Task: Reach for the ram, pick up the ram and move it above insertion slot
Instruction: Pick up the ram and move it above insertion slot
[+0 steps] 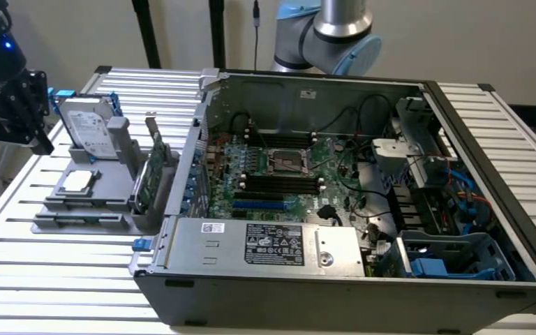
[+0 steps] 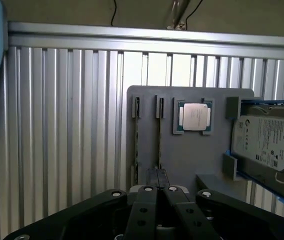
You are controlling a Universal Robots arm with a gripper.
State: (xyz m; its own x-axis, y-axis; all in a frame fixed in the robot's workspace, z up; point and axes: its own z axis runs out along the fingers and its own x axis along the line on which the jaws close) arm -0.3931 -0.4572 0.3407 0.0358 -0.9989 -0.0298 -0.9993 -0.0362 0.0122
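Firstly the count: two long, thin green circuit-board sticks stand on edge in two parallel slots of one flat grey plastic holder (image 2: pixel 192 155), which lies on the ribbed aluminium tabletop (image 2: pixel 57 125). The ram (image 2: pixel 159 135) is the stick in line with the tool (image 2: pixel 157 172); the second green stick (image 2: pixel 136 135) is just beside it. The tool hangs above the holder, apart from both sticks, and its two black fingers (image 2: pixel 149 182) are pressed together with nothing between them. On the same holder sit one square silver processor chip (image 2: pixel 194 116) and one silver hard drive (image 2: pixel 264 142) (it stands tilted). In the exterior view, one broader green card (image 1: pixel 161 171) stands upright between the holder and the open black computer case (image 1: pixel 343 293), whose metal wall separates the holder from the black memory slots (image 1: pixel 282 185) on the green motherboard.
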